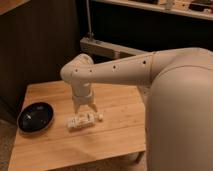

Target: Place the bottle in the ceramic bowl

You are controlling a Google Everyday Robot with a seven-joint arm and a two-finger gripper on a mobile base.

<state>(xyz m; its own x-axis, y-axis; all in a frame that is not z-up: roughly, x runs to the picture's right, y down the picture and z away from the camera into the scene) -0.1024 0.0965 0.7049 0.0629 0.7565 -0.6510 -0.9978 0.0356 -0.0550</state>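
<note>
The small clear bottle [82,120] with a pale label and white cap lies on its side on the wooden table [115,137], cap pointing right. My gripper [85,113] hangs straight down over it, its fingers [93,108] well above the bottle. The glossy black ceramic bowl [35,116] sits near the table's left edge, a short way left of the bottle, with nothing in it.
My large white arm [175,100] fills the right side of the view and hides the table's right end. A dark wall stands behind the table. A grey metal frame [102,47] stands behind the far edge.
</note>
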